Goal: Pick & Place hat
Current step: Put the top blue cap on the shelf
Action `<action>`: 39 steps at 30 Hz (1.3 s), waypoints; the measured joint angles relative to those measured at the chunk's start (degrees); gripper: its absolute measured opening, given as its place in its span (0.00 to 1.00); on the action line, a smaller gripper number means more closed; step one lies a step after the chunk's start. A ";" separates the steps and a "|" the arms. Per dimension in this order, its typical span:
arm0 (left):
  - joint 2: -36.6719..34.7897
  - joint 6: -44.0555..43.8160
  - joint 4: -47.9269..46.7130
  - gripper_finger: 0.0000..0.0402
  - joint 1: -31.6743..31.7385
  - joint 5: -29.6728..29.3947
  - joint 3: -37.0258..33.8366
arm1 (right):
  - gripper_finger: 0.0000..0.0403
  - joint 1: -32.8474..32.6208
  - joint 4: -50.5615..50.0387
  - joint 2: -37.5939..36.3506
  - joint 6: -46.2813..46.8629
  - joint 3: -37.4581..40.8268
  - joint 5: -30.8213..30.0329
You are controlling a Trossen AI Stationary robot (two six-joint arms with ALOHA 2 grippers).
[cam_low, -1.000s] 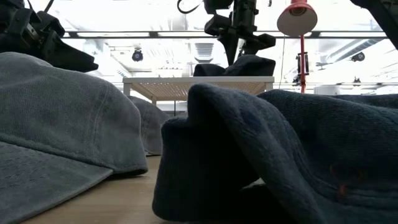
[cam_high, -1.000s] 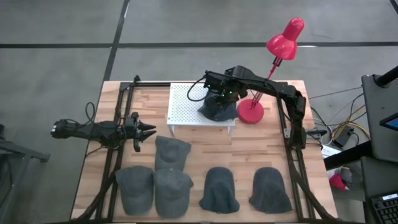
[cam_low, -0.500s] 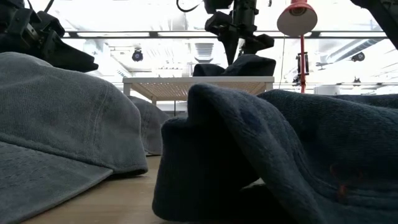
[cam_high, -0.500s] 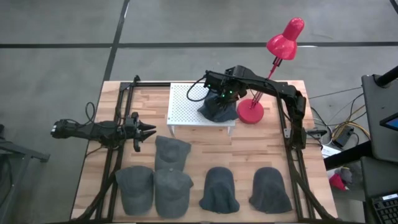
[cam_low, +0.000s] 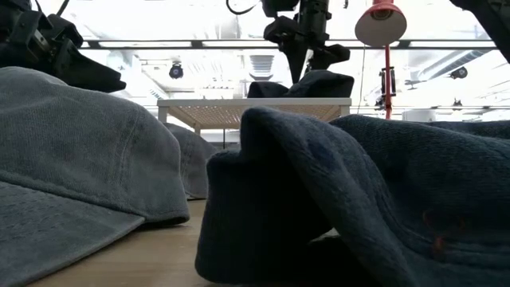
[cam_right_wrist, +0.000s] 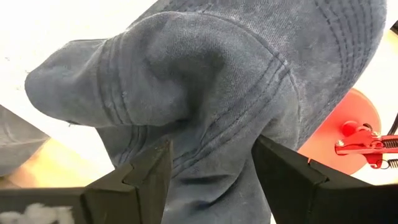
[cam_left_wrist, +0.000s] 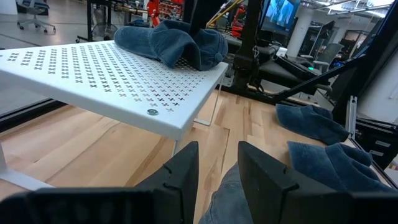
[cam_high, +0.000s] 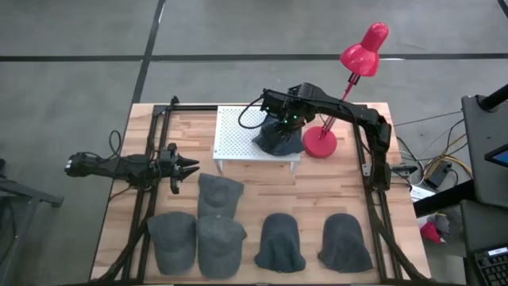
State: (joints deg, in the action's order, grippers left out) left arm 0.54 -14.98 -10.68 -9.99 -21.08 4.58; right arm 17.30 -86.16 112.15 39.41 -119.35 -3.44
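A dark blue-grey hat (cam_high: 278, 141) lies crumpled on the right end of the white perforated stand (cam_high: 238, 135), part of it hanging over the stand's edge. My right gripper (cam_high: 283, 121) hovers over it, pointing down and open. In the right wrist view its two fingers (cam_right_wrist: 146, 177) stand on either side of a raised fold of the hat's crown (cam_right_wrist: 205, 93). In the low view the gripper (cam_low: 307, 57) sits just above the hat (cam_low: 311, 84). My left gripper (cam_high: 190, 167) waits open near the table's left side, level, with nothing between its fingers (cam_left_wrist: 186, 171). My right gripper comes at the hat's crown from above, pointing down, with a raised fold of cloth (cam_right_wrist: 211, 143) between its open fingers. I cannot tell whether the fingers touch the cloth. The hat rests on the stand's top.
A red desk lamp stands with its base (cam_high: 321, 144) right beside the stand and the hat. Several more dark hats (cam_high: 220, 242) lie along the table's near edge, and one (cam_high: 218, 191) in front of the stand. Black frame rails (cam_high: 373, 183) run along both sides.
My right gripper has rolled a little about its own pointing line above the hat, staying in place. The hat has not moved on the stand.
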 joint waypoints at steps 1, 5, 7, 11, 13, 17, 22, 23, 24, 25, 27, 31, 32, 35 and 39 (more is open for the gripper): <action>0.00 0.00 0.00 0.29 0.01 0.00 0.00 | 0.54 0.00 0.03 -0.28 0.00 0.00 0.00; 0.00 -0.02 0.00 0.29 0.01 0.00 -0.02 | 0.53 0.00 0.69 -1.83 -0.02 0.00 -0.09; 0.00 -0.02 0.00 0.29 0.01 0.00 -0.01 | 0.53 0.00 1.63 -2.88 -0.04 0.00 -0.18; -0.02 -0.02 -0.02 0.29 0.01 0.00 -0.02 | 0.53 -0.03 3.74 -5.02 -0.13 -0.04 -0.20; 0.00 -0.02 -0.02 0.29 -0.01 0.00 0.00 | 0.53 -0.18 4.36 -5.81 -0.89 -0.04 -0.18; 0.00 -0.02 -0.01 0.29 0.01 0.00 -0.01 | 0.54 -1.23 4.18 -7.92 -4.67 -0.04 0.69; -0.02 -0.02 -0.02 0.29 0.01 0.00 -0.02 | 0.53 -4.62 1.62 -10.84 -8.33 -0.04 0.98; 0.00 -0.02 -0.02 0.29 -0.01 0.00 -0.01 | 0.53 -5.48 0.55 -11.50 -8.51 -0.04 1.10; -0.02 -0.02 -0.01 0.29 0.00 0.00 -0.01 | 0.53 -6.41 -0.62 -12.09 -8.54 -0.04 1.11; -0.01 0.00 -0.02 0.29 0.01 0.00 -0.01 | 0.53 -7.39 -1.65 -12.67 -8.41 -0.04 1.11; 0.00 0.00 -0.02 0.29 0.00 0.00 0.00 | 0.53 -9.40 -3.53 -13.67 -7.66 -0.04 1.09; -0.02 0.00 -0.02 0.29 0.00 0.00 0.00 | 0.53 -13.85 -3.92 -15.25 -5.35 0.85 0.85; -0.01 0.00 -0.02 0.29 0.01 0.00 0.00 | 0.53 -14.97 -3.85 -15.47 -4.73 1.05 0.28; -0.01 0.00 -0.02 0.29 0.01 0.00 0.00 | 0.52 -17.42 -3.88 -15.66 -2.57 1.87 -6.70; -0.01 -0.02 -0.02 0.29 0.00 0.00 0.00 | 0.51 -17.57 -3.55 -14.09 -2.81 3.65 -18.06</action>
State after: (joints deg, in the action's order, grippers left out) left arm 0.52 -15.00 -10.70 -9.99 -21.08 4.58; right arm -0.28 -89.71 98.06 36.60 -115.70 -21.50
